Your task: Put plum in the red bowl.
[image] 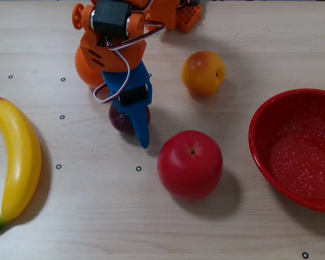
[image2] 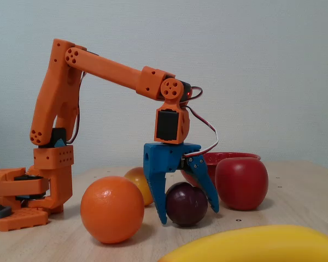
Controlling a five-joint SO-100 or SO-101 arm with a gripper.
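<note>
The plum sits on the worktop between the orange and the apple, with the hand straddling it. It is small, round and glossy, so it will likely be light but slippery; its skin looks hard and smooth, and a curved surface like that can squirt out of a pinch that lands off-centre. The safest hold is across its widest part, one finger on each side, low enough that the tips pass the middle of the fruit.

In the fixed view the two blue fingers reach down on either side of the plum, their tips close to the worktop. The left finger looks to be touching the fruit; the right one lies close against it, though I cannot tell whether the grip is firm yet. In the overhead view the hand covers most of the plum.

The apple stands between the plum and the red bowl at the right edge, so the carry probably needs height. A peach and a banana lie well apart.
</note>
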